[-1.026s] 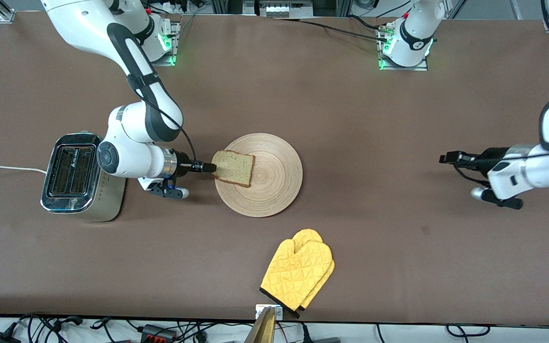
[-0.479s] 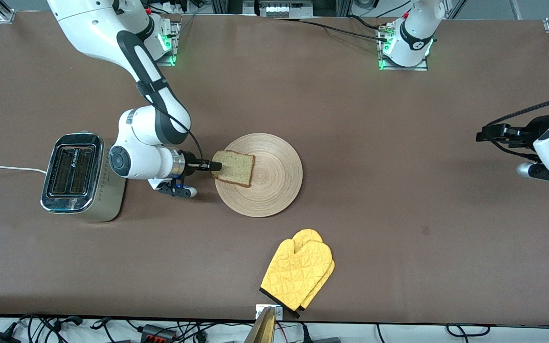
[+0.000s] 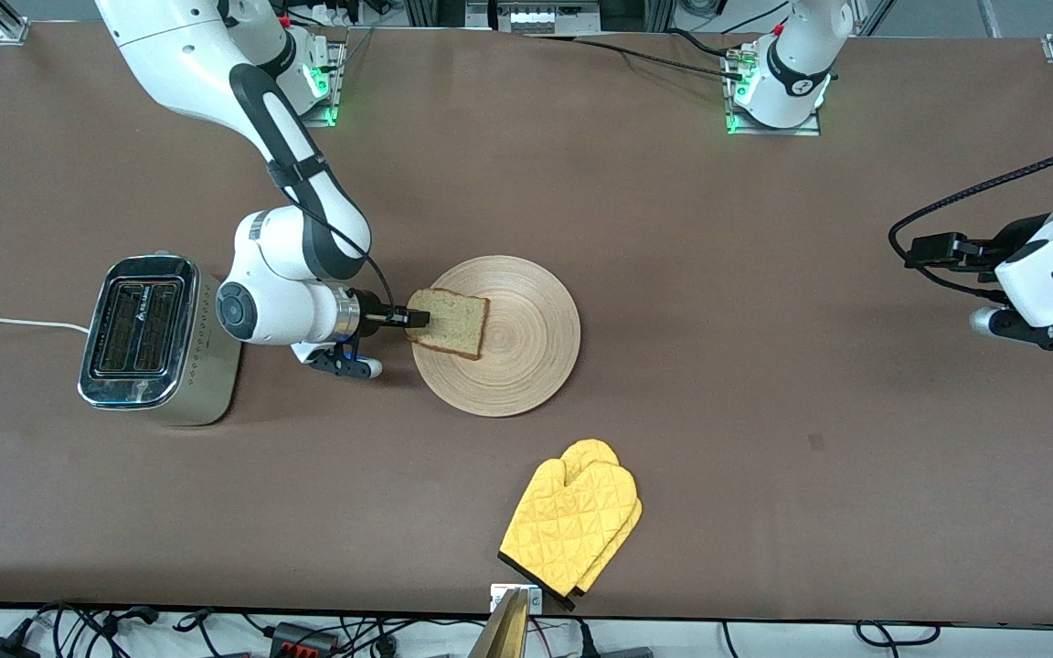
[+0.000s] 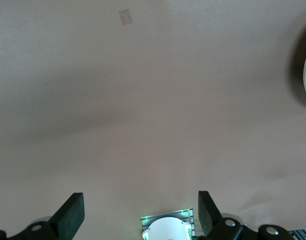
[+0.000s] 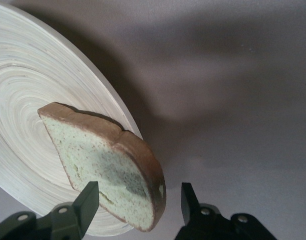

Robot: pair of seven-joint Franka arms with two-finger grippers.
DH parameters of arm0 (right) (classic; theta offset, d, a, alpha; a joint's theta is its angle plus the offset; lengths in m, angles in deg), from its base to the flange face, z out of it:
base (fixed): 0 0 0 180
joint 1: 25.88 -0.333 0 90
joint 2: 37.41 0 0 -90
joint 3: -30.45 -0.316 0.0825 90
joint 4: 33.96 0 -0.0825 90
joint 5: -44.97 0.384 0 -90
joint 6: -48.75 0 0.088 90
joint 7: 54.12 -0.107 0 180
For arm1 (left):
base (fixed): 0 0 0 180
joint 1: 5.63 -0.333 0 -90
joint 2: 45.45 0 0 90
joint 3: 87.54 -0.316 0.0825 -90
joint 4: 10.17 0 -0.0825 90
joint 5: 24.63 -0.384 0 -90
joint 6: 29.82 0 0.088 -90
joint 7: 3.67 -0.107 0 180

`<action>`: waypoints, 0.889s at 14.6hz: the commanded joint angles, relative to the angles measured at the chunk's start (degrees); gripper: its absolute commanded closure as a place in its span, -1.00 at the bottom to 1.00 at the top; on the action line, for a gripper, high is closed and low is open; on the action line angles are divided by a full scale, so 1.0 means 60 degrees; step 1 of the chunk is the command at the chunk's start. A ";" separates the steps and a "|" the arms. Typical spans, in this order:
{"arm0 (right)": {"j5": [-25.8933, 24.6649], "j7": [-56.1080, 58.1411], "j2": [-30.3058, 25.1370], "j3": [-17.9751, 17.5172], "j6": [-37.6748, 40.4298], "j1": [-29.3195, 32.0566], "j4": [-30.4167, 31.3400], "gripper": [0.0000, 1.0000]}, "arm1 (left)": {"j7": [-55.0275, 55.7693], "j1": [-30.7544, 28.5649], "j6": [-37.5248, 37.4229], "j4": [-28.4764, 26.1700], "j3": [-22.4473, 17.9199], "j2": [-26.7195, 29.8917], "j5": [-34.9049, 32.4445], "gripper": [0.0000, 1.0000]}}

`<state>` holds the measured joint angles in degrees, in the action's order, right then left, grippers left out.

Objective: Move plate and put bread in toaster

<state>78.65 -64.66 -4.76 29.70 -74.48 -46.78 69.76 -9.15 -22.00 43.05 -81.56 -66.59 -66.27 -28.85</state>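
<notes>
The bread (image 3: 453,322) lies on the round wooden plate (image 3: 526,352), its crust edge overhanging the plate's rim toward the toaster (image 3: 138,329). My right gripper (image 3: 417,318) is open and low at that edge. In the right wrist view its fingers (image 5: 88,200) stand on either side of the bread's (image 5: 108,165) crust corner with gaps showing, over the plate's rim (image 5: 23,100). My left gripper (image 3: 924,249) is open and empty, up over bare table at the left arm's end; its own view shows open fingers (image 4: 73,212).
A pair of yellow oven mitts (image 3: 572,525) lies near the table's front edge, nearer the front camera than the plate. The toaster's white cord (image 3: 5,322) runs off the right arm's end of the table.
My right gripper has moved only slightly, and its fingers have begun to close at the bread's edge. My left arm has pulled back toward its end of the table. Plate and bread have not moved.
</notes>
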 commanded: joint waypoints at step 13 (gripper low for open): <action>0.0262 -0.0031 0.0140 0.0008 -0.0013 -0.0091 -0.0235 0.49 | 0.2040 0.1001 0.4173 -0.5213 -0.1734 0.4203 0.0775 -1.00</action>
<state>78.85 -64.70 -3.95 29.70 -74.55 -46.99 69.25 -0.29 -16.51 66.62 -111.08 -76.19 -42.59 -25.80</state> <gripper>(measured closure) 0.722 0.000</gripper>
